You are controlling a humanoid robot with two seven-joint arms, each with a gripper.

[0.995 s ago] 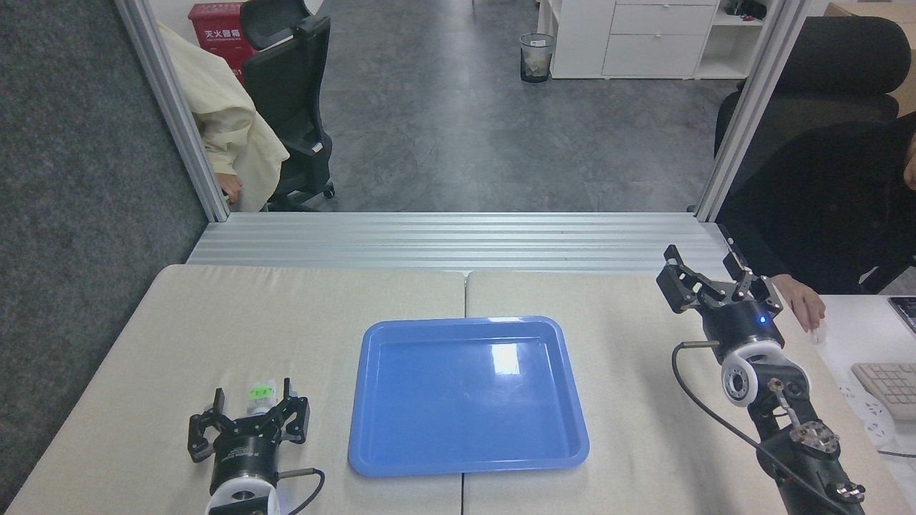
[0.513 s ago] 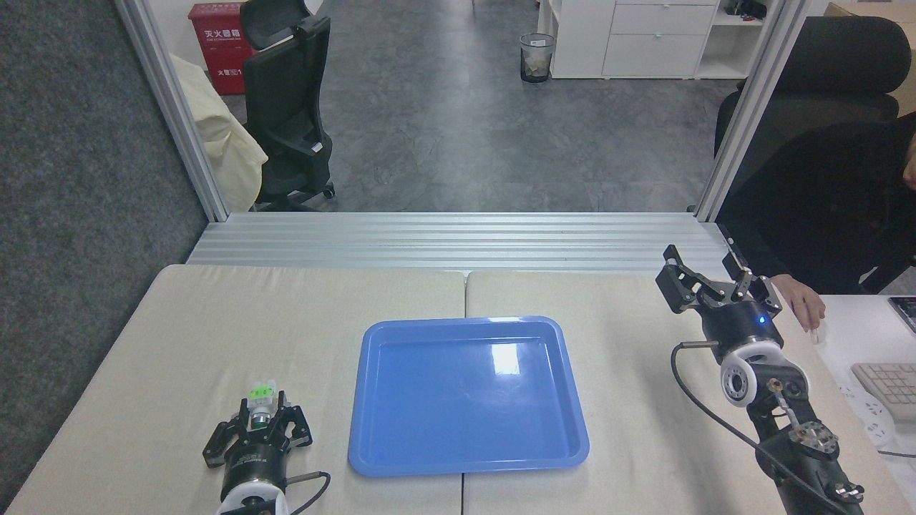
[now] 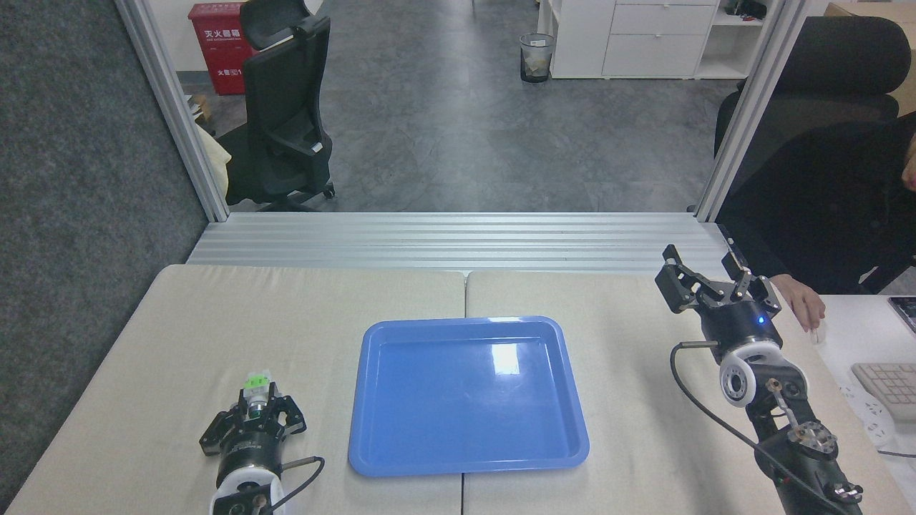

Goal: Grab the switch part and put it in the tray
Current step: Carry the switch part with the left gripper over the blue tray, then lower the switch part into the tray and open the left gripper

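Switch part [image 3: 257,383] is sitting clamped in our left gripper [image 3: 256,409], low over the table [image 3: 143,343] just left of the tray [image 3: 572,400]. We are seeing the fingers drawn in tight around the part's dark body, with its green and white top poking out beyond the fingertips, toward the far side of the table. Whether the part is resting on the cloth or already clear of it, we cannot tell from this view.

We are judging that the grasp is made and the carry is what is in hand now. The next move is calling for a lift clear of the table, a swing to our right over the tray's raised rim, then a lowering over the bare blue floor before letting go. The part is small and the grip is on its round body, so we are expecting it could twist or slip if the lift is jerky.

Our right gripper [image 3: 705,275] is hanging spread apart and holding nothing, well away on the far right of the table, near a person's hand [image 3: 801,304] resting at the table's edge.

Counting: we are seeing one switch part, one tray with nothing in it, two grippers, one person's hand, and a keyboard [image 3: 887,386] at the right edge.
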